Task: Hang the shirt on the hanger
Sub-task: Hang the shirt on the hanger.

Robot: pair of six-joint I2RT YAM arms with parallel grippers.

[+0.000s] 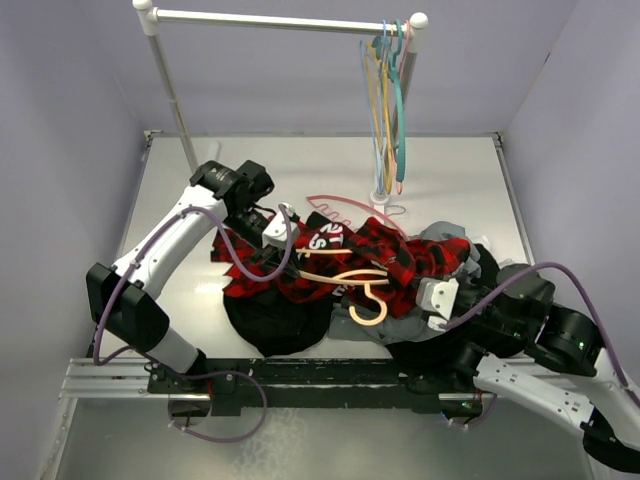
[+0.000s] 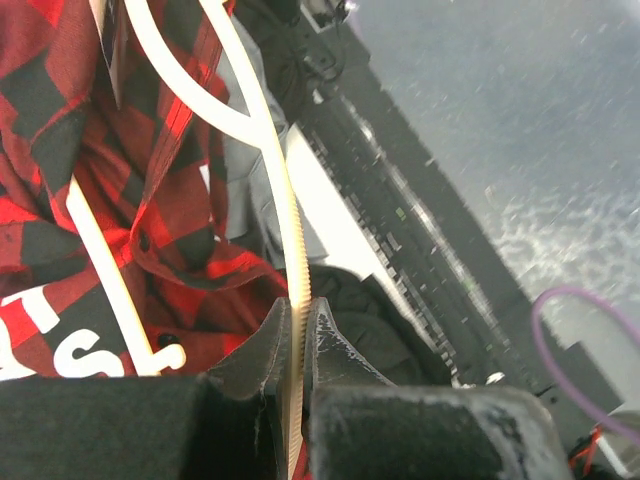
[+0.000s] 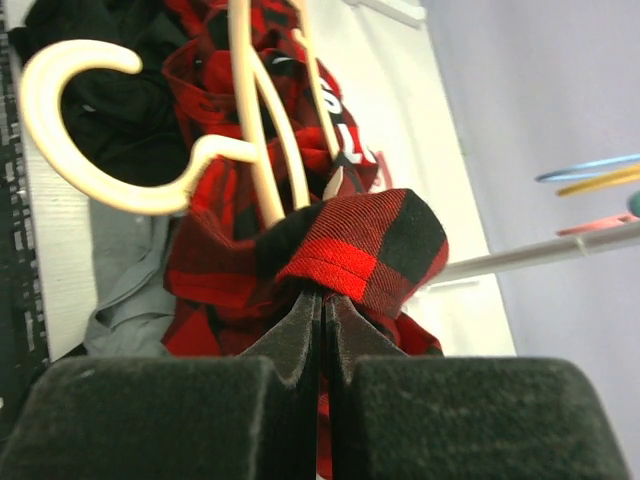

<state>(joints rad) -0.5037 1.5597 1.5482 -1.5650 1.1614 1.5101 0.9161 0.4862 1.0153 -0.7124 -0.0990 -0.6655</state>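
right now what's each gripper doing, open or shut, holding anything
left gripper: shut on the hanger, clamping its thin bar.
right gripper: shut on the shirt, pinching a fold.

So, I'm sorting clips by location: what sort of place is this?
Probably a robot lab cell: plain lilac walls enclose a white table, a clothes rail holds spare hangers, and the left arm and right arm are bolted at its edge.
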